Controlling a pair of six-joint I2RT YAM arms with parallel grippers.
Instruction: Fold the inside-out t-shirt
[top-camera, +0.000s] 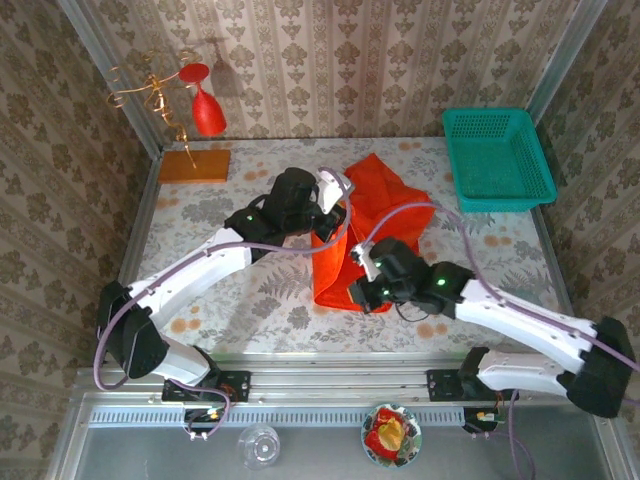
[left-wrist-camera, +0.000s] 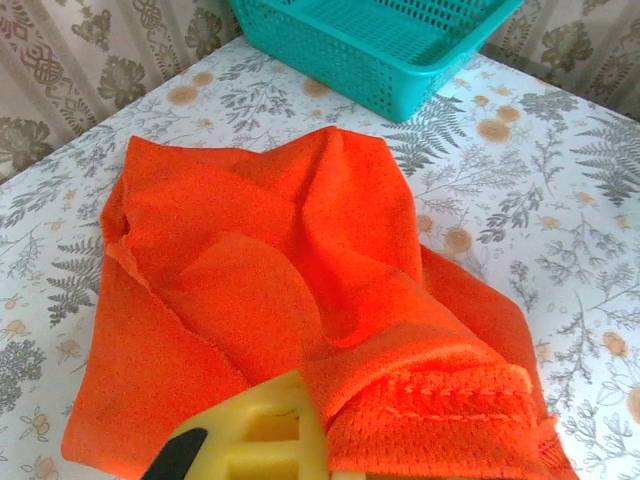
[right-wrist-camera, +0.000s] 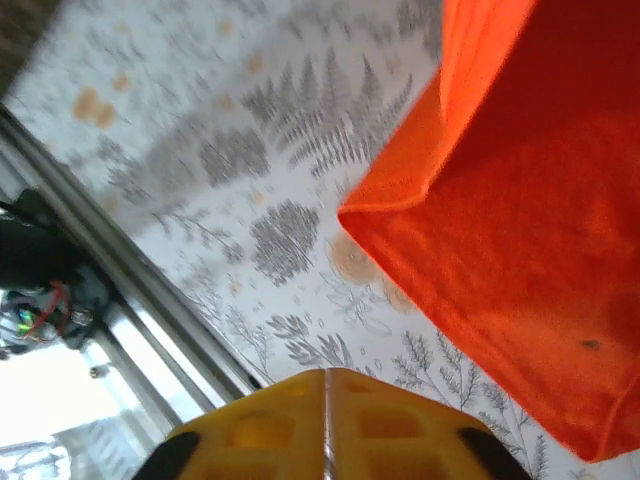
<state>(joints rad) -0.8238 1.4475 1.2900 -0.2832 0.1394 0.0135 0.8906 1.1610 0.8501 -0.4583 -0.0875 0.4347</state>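
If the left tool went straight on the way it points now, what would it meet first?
Most likely the t-shirt heaped just ahead of the left tool; the teal basket stands beyond it, though depth is unclear.

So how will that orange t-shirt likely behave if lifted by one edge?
Probably floppy: the t-shirt lies in soft folds and wrinkles, so it should sag and drape. Likely light, since the knit looks thin. Pushed, it would probably bunch rather than slide whole.

plain orange-red t-shirt (top-camera: 385, 185), teal basket (top-camera: 497, 155), grey fern-print table (top-camera: 190, 205), damask-patterned walls (top-camera: 350, 60)
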